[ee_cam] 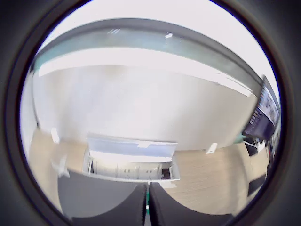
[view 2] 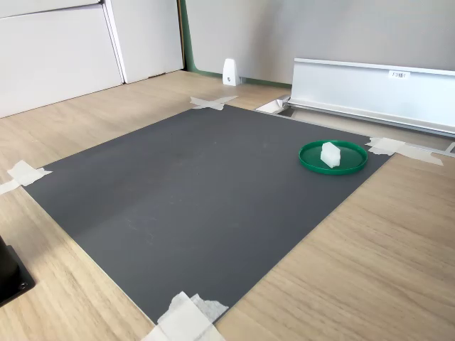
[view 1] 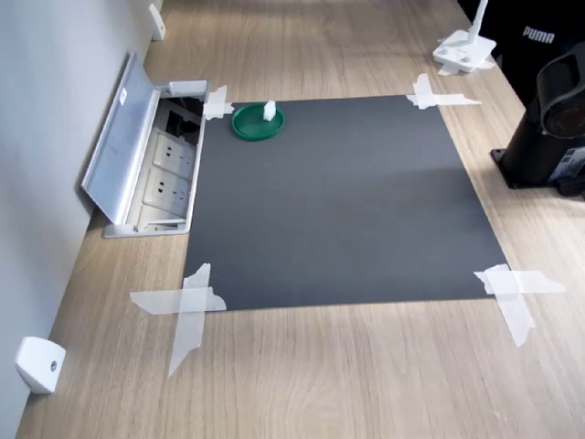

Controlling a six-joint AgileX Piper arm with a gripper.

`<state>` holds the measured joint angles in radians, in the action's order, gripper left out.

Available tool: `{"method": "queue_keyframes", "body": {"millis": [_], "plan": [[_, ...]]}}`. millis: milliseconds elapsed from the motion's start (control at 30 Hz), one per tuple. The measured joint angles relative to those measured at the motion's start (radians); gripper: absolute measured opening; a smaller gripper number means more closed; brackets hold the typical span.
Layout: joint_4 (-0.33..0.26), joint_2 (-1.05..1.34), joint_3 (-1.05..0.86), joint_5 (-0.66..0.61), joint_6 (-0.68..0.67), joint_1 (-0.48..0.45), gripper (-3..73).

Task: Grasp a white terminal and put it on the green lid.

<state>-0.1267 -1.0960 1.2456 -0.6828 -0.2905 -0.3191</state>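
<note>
While the white terminal (view 1: 270,112) (view 2: 330,154) rests inside the green lid (view 1: 247,129) (view 2: 313,163), near the open socket box (view 1: 151,160), I note the gripper (ee_cam: 146,207) in the wrist view: fingers nearly together, holding nothing I can make out.

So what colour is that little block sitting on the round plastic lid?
White. The small white terminal on the round green lid shows best in the second exterior view.
</note>
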Motion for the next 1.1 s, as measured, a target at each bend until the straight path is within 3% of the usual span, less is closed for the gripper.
{"method": "queue_keyframes", "body": {"millis": [200, 367, 667, 1100], "plan": [[0.098, 0.198, -0.247, 0.244, 0.275, 0.026, -0.5], [0.163, 0.370, -0.463, 0.304, 0.321, 0.123, -0.7], [0.127, 0.686, -0.734, 0.309, 0.325, 0.150, -0.7], [0.127, 0.969, -1.006, 0.309, 0.325, 0.150, -0.9]]}}
